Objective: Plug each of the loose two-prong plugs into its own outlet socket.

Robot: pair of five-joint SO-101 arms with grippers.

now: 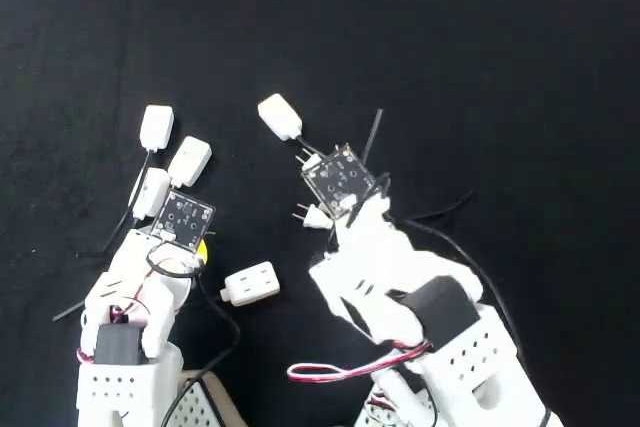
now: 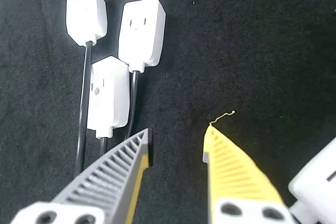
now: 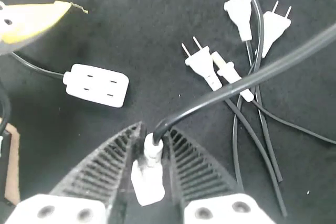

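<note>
While the right gripper pinches a plug at its neck, likely to carry it over, a socket lies near but apart. The left gripper, open and empty, hovers by three corded sockets, seemingly ready to steady one.

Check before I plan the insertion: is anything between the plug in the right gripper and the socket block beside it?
Nothing visible: only black cloth lies between the plug in the right gripper and the socket block.
</note>
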